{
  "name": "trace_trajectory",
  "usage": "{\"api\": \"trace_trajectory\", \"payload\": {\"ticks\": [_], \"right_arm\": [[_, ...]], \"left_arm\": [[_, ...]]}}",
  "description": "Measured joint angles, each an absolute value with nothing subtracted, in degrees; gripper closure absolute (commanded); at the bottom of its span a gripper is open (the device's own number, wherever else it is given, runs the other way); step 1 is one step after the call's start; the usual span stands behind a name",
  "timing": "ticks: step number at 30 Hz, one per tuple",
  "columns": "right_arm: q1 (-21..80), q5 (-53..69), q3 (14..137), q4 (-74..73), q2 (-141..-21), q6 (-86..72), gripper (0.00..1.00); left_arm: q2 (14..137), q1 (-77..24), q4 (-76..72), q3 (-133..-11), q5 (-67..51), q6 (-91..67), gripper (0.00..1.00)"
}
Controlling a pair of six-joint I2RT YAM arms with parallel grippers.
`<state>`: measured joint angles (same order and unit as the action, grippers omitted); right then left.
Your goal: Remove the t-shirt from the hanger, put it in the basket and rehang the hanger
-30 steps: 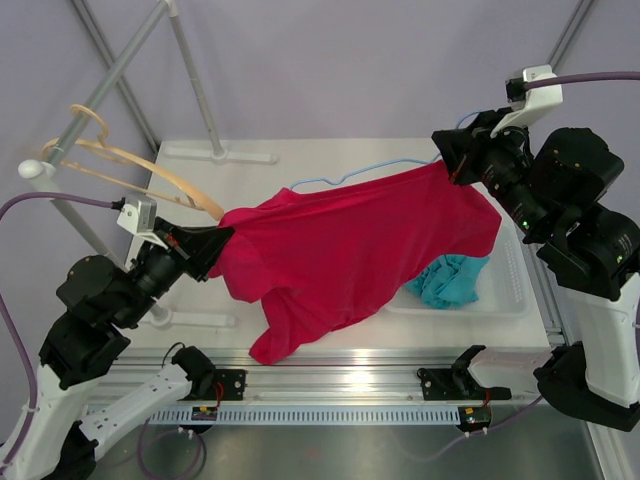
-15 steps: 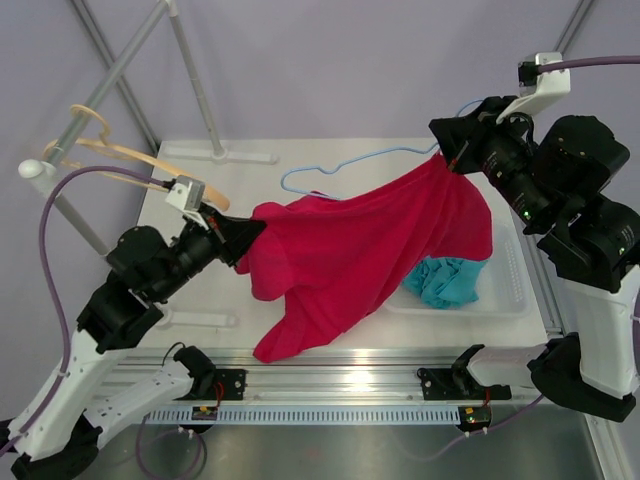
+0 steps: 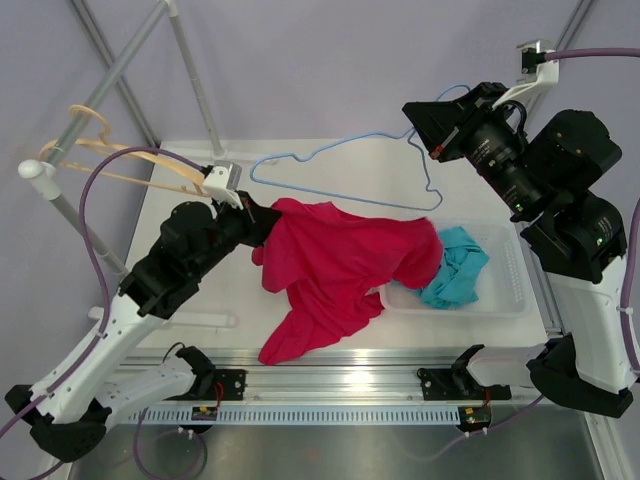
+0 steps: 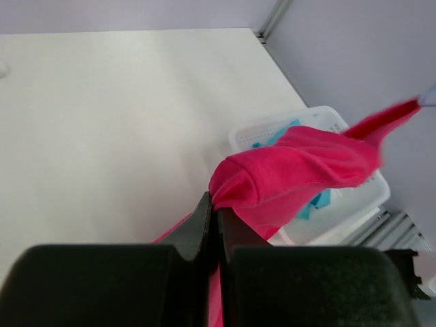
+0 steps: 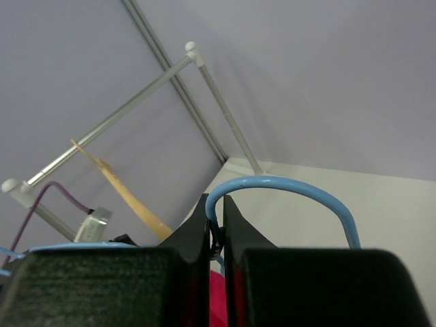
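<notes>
We can read no text, label, brand, number or sign in any of the views.
</notes>
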<state>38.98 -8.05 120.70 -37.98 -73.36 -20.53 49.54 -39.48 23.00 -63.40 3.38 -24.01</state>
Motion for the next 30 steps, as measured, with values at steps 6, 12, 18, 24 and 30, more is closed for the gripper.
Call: {"api": "trace_trajectory", "payload": {"ticks": [6,12,18,24,30], "right_arm": [[38.98,-3.20,119.66,-35.44,-70.89,-24.29,1.00],[38.98,-2.04,117.97,-35.38,-66.22,-24.36,1.00],[38.98,-3.64,116.03,-36.53,-61.17,-22.00,1.00],[38.98,-3.88,115.07,-37.91,-58.65,-19.68,1.00],[38.98,-2.63,111.02,-38.72,-57.82,-18.65,1.00]], "left_arm": [[56.51,-39.46,24.56,-66.83,13.15,-23.99,1.00],[60.58,-39.44,28.21,-76.27,22.90,-23.99,1.00],[63.37,-39.42,28.64,-88.27,32.21,-23.75,1.00],[67.35,-39.31,28.36,-88.14,32.56,-23.97,1.00],[72.64,-39.31,26.37,-84.47,23.83,-23.57,0.83]]}}
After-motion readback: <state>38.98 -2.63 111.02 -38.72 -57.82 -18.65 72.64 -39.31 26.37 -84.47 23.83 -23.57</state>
